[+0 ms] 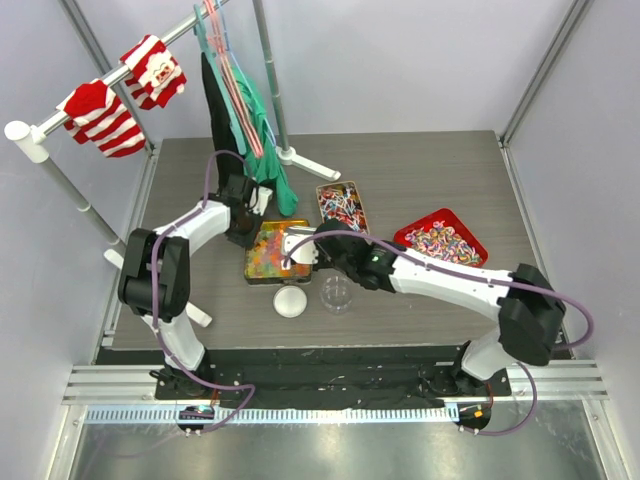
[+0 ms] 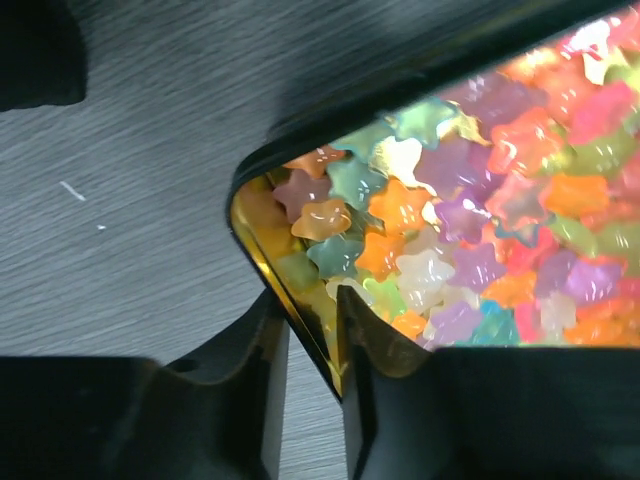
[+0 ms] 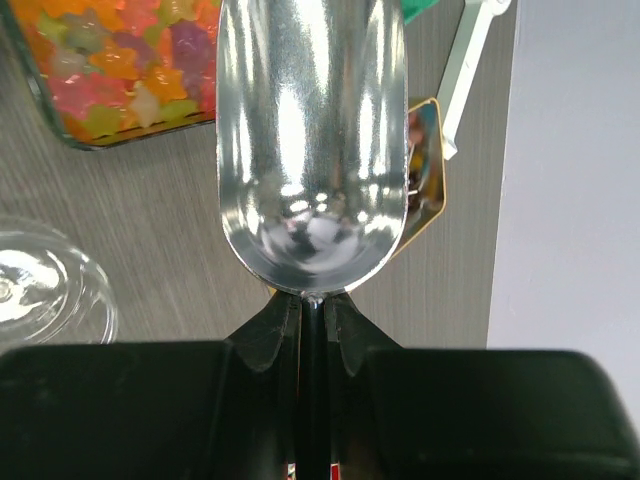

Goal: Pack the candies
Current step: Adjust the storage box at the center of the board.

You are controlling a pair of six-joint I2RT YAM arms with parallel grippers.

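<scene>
Empty scoop (image 3: pixel 312 140) by tray (image 2: pixel 250 215).
Right gripper (image 3: pixel 312 315) pinches scoop, left gripper (image 2: pixel 315 350) straddles tray rim; candies (image 2: pixel 450 220) just left of scoop.

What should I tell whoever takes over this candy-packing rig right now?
Left hand: straddles the rim, near a corner, of the gold metal tray of star-shaped gummy candies; grip unconfirmed.
Right hand: shut on the shiny silver metal scoop, which is empty.
Clear round glass container beside the tray looks empty.
Done: nothing visibly packed. Left: scooping and packing.
</scene>
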